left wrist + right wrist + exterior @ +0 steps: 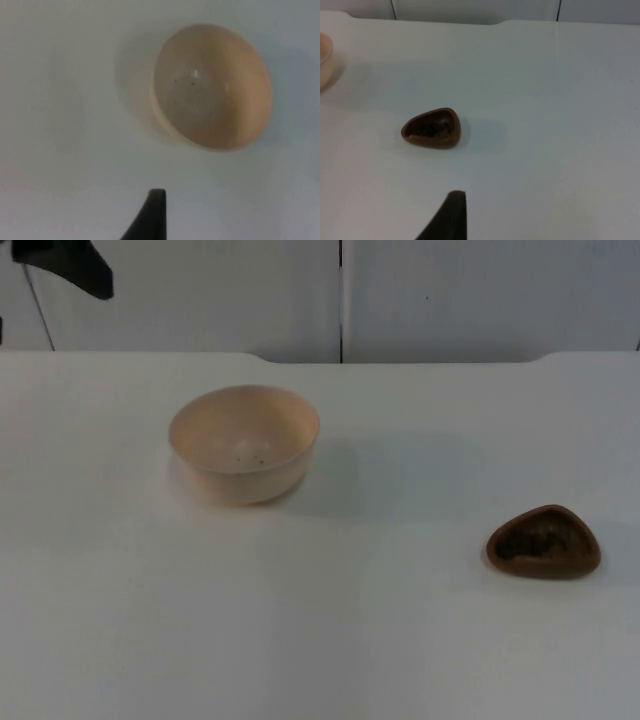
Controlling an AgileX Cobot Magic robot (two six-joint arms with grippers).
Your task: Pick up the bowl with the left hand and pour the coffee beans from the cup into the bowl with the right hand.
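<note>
You have one bowl (244, 443) on the white table (330, 640), a pale cream one, standing upright with a few dark specks on its inside bottom. You have one cup (544, 541) as well, small, brown and rounded-triangular, with dark coffee beans (530, 540) lying inside it; they sit in a clump and you cannot count them singly. That makes two vessels, standing well apart.

The white table (330, 640) is wide open. Just a bowl (244, 443) and a small brown cup (544, 542) stand on it, well apart, with room all around each.
</note>
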